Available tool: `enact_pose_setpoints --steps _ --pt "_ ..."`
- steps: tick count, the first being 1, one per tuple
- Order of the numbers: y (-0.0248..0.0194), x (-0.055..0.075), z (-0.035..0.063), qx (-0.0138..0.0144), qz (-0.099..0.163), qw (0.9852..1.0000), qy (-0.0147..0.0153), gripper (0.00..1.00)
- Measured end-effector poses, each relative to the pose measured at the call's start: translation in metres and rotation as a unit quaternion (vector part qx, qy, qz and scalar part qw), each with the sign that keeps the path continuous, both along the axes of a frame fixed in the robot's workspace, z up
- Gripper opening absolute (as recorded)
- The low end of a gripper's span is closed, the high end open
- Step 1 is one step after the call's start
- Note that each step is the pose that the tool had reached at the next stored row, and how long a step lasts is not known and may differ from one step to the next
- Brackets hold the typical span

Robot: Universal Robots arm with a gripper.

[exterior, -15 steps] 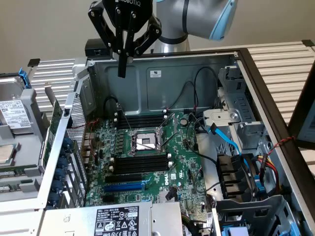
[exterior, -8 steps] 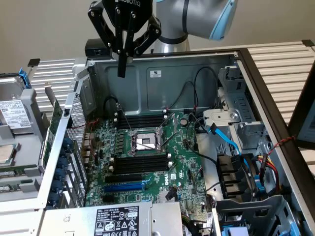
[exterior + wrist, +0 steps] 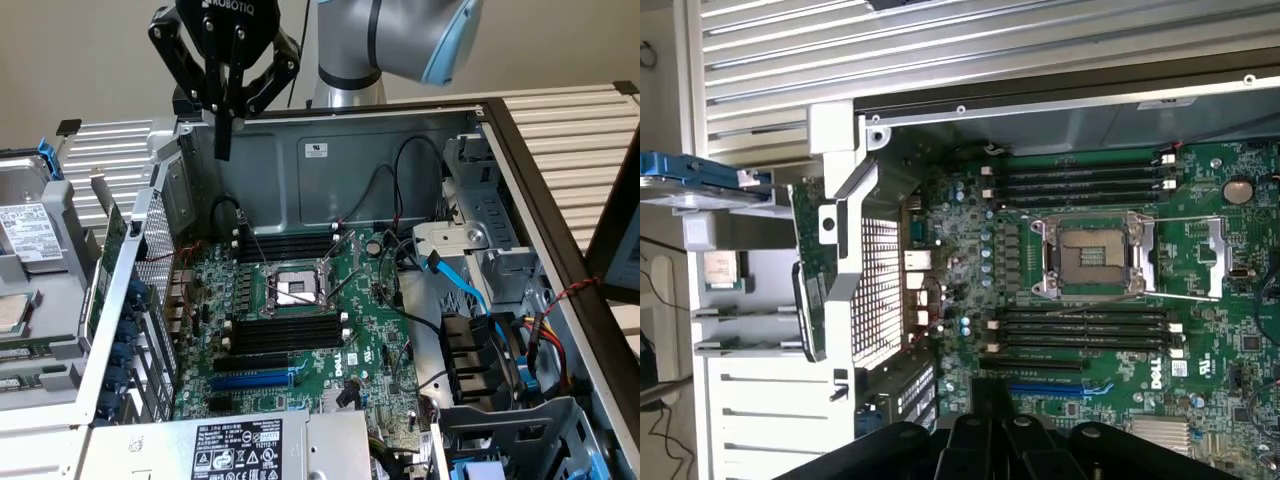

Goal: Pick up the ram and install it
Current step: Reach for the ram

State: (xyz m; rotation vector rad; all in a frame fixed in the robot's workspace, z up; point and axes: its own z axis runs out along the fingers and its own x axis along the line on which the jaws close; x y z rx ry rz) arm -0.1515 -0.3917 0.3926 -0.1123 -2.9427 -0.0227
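Hanging over the rear corner of the case (image 3: pixel 400 150) on the exterior view's left, the gripper (image 3: pixel 222 140) points straight down, fingers pressed together with nothing between them. The arm (image 3: pixel 400 35) reaches in from behind the case. The ram (image 3: pixel 112 245) lies in the grey holder outside the case, beyond its perforated rear wall, below the gripper and apart from it. The exterior view sees the ram only as thin strips; the wrist view gives the same, plus the socket (image 3: pixel 1095 255) between two banks of black slots (image 3: pixel 1080 180)
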Motion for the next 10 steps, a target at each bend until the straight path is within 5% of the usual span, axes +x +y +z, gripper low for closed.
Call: enact_pose_setpoints --steps 5,10 --pt "0.0000 -0.0044 0.0000 0.0000 0.000 0.9991 -0.0435 0.10" --pt "0.0000 -0.0083 -0.0001 0.0000 0.000 0.9962 -0.0871 0.10"
